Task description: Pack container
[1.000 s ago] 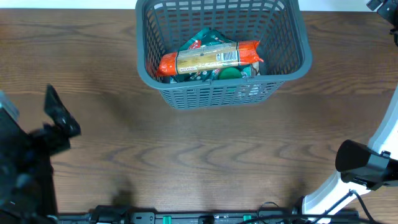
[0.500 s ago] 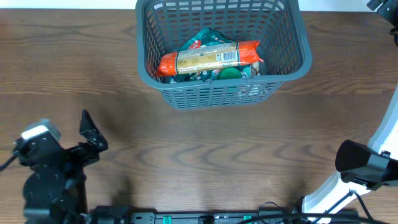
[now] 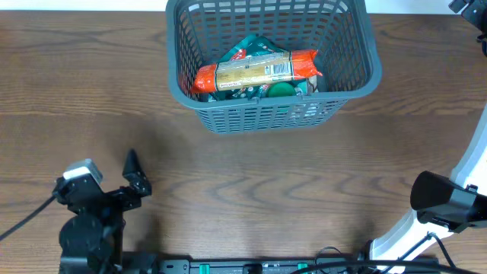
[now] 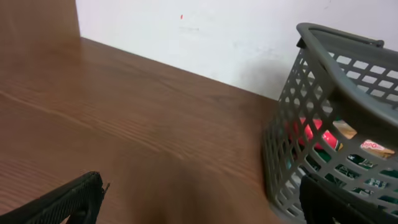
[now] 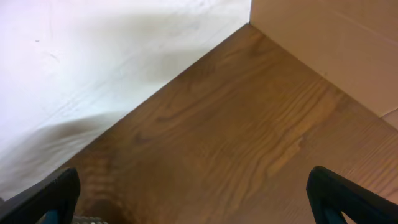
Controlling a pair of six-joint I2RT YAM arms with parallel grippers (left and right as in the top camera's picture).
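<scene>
Holds left fingers wide apart, empty, low over the table's front-left. Leaves basket at far centre with snack packs inside, probably finished. Holds right fingers spread wide, gripping nothing.

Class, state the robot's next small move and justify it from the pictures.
Probably park the left claw at rest: it and the right claw are open, holding nothing, and the packs already lie in the basket.
</scene>
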